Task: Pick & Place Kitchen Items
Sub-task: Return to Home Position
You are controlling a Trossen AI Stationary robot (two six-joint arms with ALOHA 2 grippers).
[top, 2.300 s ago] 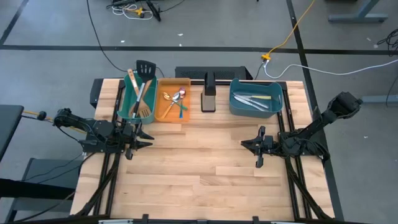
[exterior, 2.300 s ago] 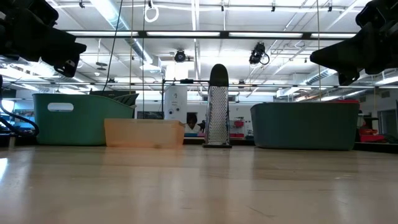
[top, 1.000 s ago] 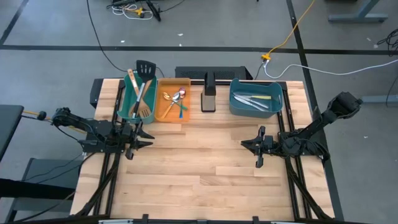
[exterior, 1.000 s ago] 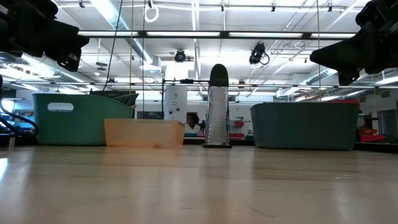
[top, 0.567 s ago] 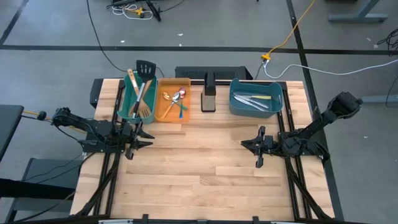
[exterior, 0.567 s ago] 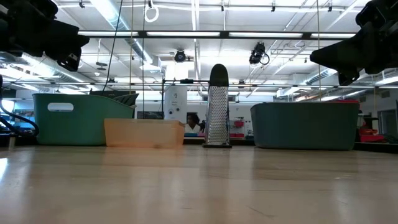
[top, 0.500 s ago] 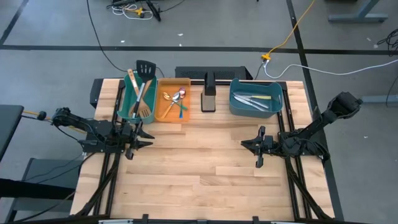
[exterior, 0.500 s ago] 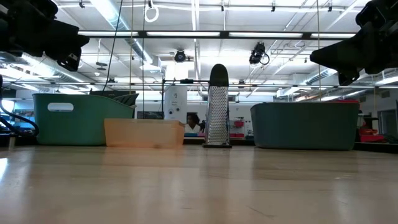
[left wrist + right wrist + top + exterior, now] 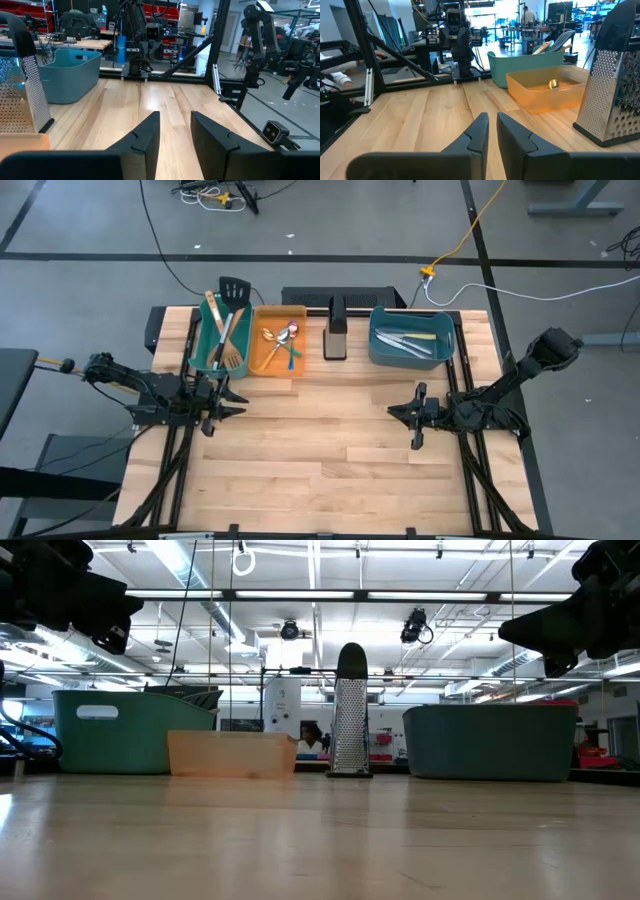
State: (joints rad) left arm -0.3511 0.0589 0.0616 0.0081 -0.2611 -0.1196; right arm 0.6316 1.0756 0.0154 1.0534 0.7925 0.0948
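The kitchen items all but the grater lie in bins along the table's far edge. Wooden spatulas and a black slotted turner [image 9: 232, 290] lean out over the far rim of the teal bin [image 9: 205, 345]. Spoons [image 9: 284, 340] lie in the orange bin [image 9: 262, 362]. Silver knives [image 9: 408, 341] lie in the blue bin [image 9: 378, 352]. My left gripper [image 9: 238, 403] hovers level near the teal bin, open and holding nothing [image 9: 175, 125]. My right gripper [image 9: 393, 413] hovers level at mid-right, its fingers a narrow gap apart and holding nothing [image 9: 492, 125].
A steel box grater [image 9: 336, 332] stands upright between the orange and blue bins. Bare wood [image 9: 320, 450] spans the table's middle and near half between the two arms. A person [image 9: 310, 736] shows far off in the room behind the table.
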